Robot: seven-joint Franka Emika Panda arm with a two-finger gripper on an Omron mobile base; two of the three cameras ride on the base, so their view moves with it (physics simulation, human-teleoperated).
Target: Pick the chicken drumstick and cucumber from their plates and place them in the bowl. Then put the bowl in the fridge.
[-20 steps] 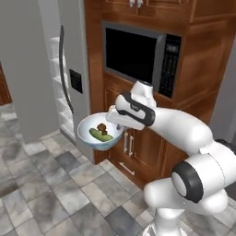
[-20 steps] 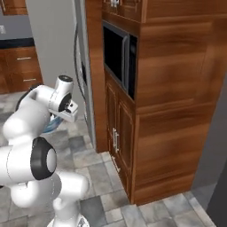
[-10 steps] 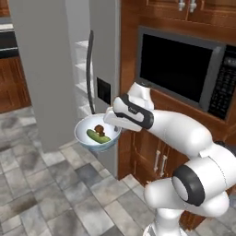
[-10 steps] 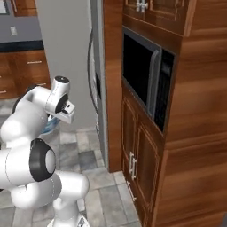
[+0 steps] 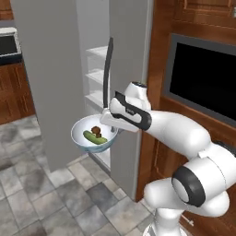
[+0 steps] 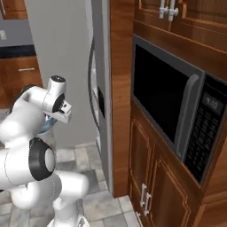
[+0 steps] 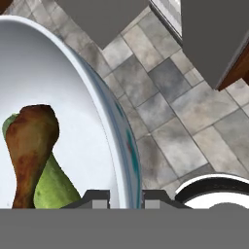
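The gripper (image 5: pixel 110 125) is closed on the near rim of the bowl (image 5: pixel 82 138), one fingertip inside the wall and one outside, as the hand view shows at its lower edge. The bowl hangs in the air in front of the fridge (image 5: pixel 55 69), level with the lower translucent shelves (image 5: pixel 96 76) seen through the gap beside the dark door handle (image 5: pixel 108 69). Inside the bowl the chicken drumstick (image 5: pixel 96 131) lies across the cucumber (image 5: pixel 95 138), the two touching. To the right of the fridge stands the black-fronted microwave (image 5: pixel 205 83) in wood. Below the bowl lies grey tiled floor (image 5: pixel 27 184).
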